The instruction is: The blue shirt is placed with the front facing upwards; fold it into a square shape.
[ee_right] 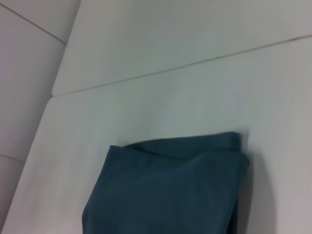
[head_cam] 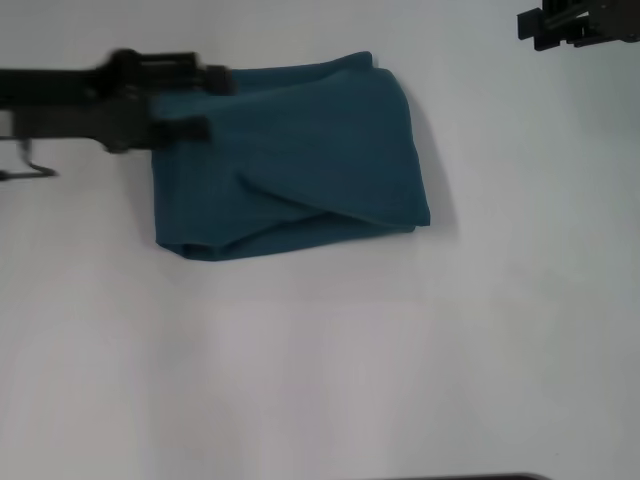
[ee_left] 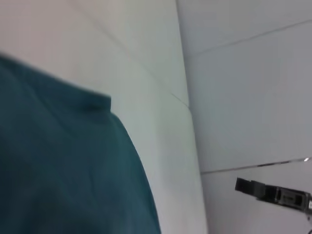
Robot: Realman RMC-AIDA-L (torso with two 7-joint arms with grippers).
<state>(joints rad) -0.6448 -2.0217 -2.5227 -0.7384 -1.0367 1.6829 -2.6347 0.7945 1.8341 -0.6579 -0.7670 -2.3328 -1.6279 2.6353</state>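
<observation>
Teal-blue shirt (head_cam: 300, 160) folded into a near-square bundle, mid-table (head_cam: 330, 370), bare surface all around, slightly wider than deep. Left gripper (head_cam: 205, 100) parted at its left edge; right gripper (head_cam: 580, 25) far-right, grip unclear.

The left gripper (head_cam: 215, 100) is smeared by motion blur in the head view, so its finger gap cannot be read; its arm runs off that view's left edge; the right gripper (head_cam: 575, 25) is cut by the top right corner, only its dark tip showing; the blue shirt (head_cam: 290, 160) runs out of frame in both wrist views; its lettering and neck tag are folded out of sight.
</observation>
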